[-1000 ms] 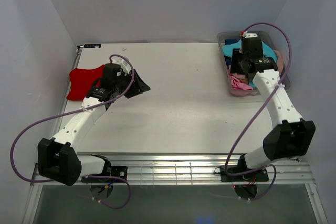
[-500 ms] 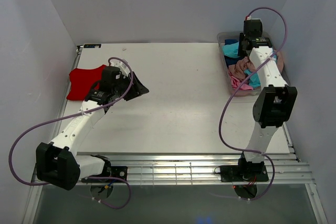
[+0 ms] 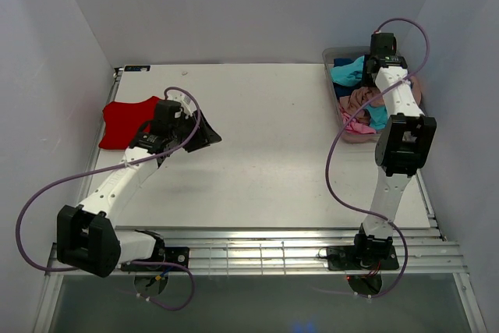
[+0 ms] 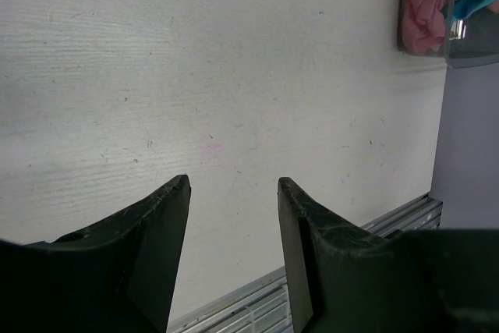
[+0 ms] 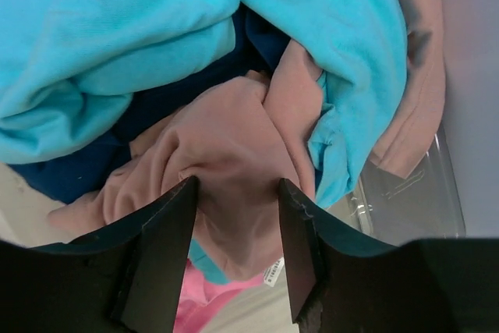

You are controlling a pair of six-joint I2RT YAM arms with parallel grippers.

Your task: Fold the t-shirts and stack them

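Note:
A red t-shirt point(image 3: 125, 121) lies flat at the table's left edge. My left gripper point(image 3: 204, 136) point(image 4: 234, 181) hangs just right of it, open over bare tabletop, nothing between its fingers. Several more t-shirts are heaped in the clear bin point(image 3: 344, 132) at the back right: turquoise point(image 3: 347, 74) point(image 5: 117, 37), dusty pink point(image 3: 362, 99) point(image 5: 226, 138), navy point(image 5: 156, 115) and bright pink point(image 3: 355, 125) point(image 5: 203, 302). My right gripper point(image 3: 377, 68) point(image 5: 236, 185) points down into the bin, open, its fingers straddling a fold of the dusty-pink shirt and starting to close on it.
The bin's clear wall point(image 5: 413, 193) stands right of my right fingers, close to the side wall. In the left wrist view the bin point(image 4: 468, 37) shows far off at the top right. A metal rail point(image 3: 257, 251) runs along the near table edge.
My right arm has come down and reached toward the back of the bin, uncovering the dusty-pink shirt. The left arm has hardly shifted.

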